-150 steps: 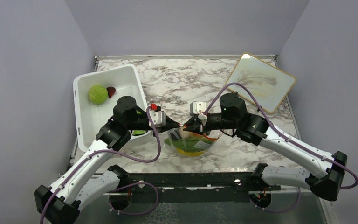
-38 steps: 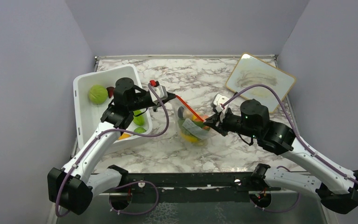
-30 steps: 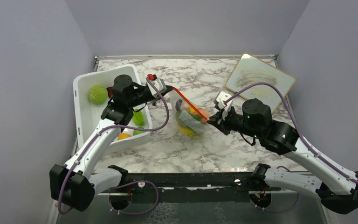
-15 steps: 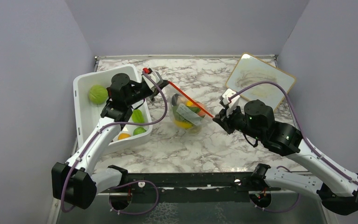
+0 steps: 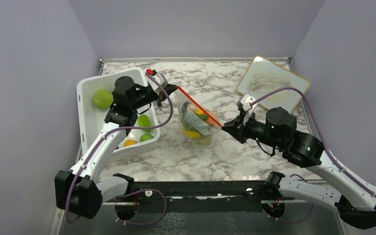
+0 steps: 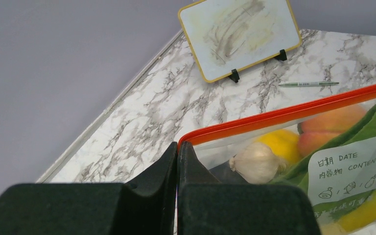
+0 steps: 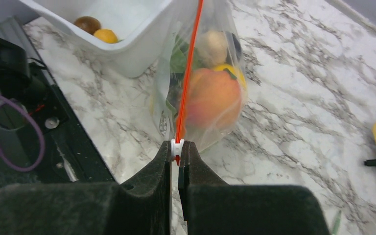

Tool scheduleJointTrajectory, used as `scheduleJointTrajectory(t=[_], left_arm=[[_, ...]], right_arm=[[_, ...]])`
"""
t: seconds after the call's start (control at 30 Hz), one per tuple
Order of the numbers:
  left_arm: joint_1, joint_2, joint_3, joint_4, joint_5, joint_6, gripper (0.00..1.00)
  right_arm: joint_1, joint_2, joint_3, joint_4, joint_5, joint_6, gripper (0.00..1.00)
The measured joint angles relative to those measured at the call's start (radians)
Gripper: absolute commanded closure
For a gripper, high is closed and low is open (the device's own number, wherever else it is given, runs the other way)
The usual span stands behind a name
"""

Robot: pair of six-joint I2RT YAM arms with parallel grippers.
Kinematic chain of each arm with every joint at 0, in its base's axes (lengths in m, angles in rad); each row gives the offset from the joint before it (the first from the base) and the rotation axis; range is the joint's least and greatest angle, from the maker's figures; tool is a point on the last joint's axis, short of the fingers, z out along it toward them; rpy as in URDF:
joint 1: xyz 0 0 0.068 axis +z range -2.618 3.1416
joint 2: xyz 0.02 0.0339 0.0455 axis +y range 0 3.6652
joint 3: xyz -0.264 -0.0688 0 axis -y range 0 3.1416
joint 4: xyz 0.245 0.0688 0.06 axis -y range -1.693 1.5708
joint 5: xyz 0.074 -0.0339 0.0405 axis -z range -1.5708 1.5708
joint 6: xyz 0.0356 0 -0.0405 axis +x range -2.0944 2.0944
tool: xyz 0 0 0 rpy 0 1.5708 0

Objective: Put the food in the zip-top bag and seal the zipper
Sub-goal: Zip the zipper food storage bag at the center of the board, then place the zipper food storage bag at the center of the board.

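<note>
Even, soft overhead light; faint shadows; near pincer fingers blurred.

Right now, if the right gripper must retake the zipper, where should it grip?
At the zipper end with the white tab, coming in end-on along the strip. It is stretched taut, edge up, so jaws close on its flat faces.
</note>
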Motion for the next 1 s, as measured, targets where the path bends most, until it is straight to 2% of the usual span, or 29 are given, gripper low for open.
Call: scheduleJointTrajectory(t=[0.13, 0.27, 0.47, 0.63, 0.77, 1.0], left_arm=[[0.001, -0.013, -0.01, 0.006, 0.004, -0.03, 1.0], [0.002, -0.014, -0.01, -0.005, -0.014, -0.053, 1.0], [0.003, 0.057, 0.013, -0.061, -0.045, -0.068, 1.0], [0.003, 0.152, 0.059, -0.079, -0.06, -0.066, 0.82], [0.009, 0.212, 0.083, -0.009, -0.072, -0.087, 0.69], [0.02, 0.287, 0.22, 0.076, -0.095, -0.163, 0.58]], right_arm=[[0.0, -0.014, -0.017, 0.026, -0.077, 0.06, 0.99], [0.0, 0.0, -0.048, 0.04, -0.09, 0.125, 0.99], [0.0, 0.101, -0.127, 0.058, 0.012, 0.208, 0.99], [-0.001, 0.163, -0.172, 0.113, 0.147, 0.237, 0.99], [-0.008, 0.199, -0.2, 0.154, 0.286, 0.245, 0.99], [-0.097, 0.278, -0.2, 0.173, 0.415, 0.261, 0.97]])
